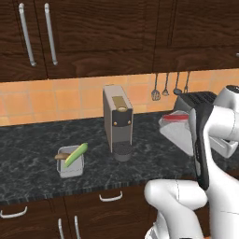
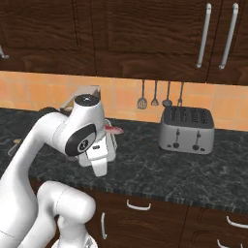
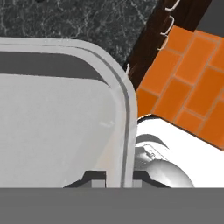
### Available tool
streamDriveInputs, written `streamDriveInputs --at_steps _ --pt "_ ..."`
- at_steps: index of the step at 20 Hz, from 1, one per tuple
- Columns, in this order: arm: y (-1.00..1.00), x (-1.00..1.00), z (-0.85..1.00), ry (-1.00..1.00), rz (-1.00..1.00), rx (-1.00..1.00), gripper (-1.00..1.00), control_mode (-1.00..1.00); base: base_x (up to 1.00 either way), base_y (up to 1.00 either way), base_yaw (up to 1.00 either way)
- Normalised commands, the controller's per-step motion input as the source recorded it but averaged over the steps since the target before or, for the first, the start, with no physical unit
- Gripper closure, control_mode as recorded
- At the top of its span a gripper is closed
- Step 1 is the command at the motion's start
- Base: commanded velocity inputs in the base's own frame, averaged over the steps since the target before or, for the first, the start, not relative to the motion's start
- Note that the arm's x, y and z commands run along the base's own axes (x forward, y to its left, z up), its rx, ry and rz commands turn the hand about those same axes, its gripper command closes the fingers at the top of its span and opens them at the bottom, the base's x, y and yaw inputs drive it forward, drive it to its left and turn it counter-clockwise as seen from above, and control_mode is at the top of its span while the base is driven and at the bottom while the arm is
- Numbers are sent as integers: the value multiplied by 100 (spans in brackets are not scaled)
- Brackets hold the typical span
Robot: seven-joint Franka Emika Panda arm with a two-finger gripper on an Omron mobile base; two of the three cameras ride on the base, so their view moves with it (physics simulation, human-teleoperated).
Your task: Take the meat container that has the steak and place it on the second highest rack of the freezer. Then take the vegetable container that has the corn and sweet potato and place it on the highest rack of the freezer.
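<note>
- Gripper [image 3: 113,180] sits at the bottom of the hand view, its two dark fingertips [image 3: 94,177] pinched on either side of the grey rim of the meat container [image 3: 57,122]; nearly closed, clamped on that wall.
- Meat container in the left base view [image 1: 175,133] hangs tilted above the dark tabletop [image 1: 37,140], right of the coffee machine [image 1: 117,122] and against the arm's dark forearm.
- Steak [image 1: 176,118] shows as a red strip along the container's upper edge; in the right base view a red sliver [image 2: 114,129] pokes out behind the wrist.
- Vegetable container [image 1: 71,164] rests on the tabletop left of the coffee machine, well apart from the gripper.
- Corn [image 1: 76,155] leans slantwise out of it; sweet potato [image 1: 62,156] lies beside the cob.
- Toaster [image 2: 187,130] stands by the tiled wall.
</note>
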Motion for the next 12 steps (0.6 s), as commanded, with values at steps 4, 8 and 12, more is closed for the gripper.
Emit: streamDriveInputs --at_steps 4,8,12 --pt "25 -23 12 5 0 0 100 -100 0 0 0" --pt "0 0 0 0 0 1 100 100 0 0 0" --pt "0 0 0 0 0 0 100 100 -34 -1 0"
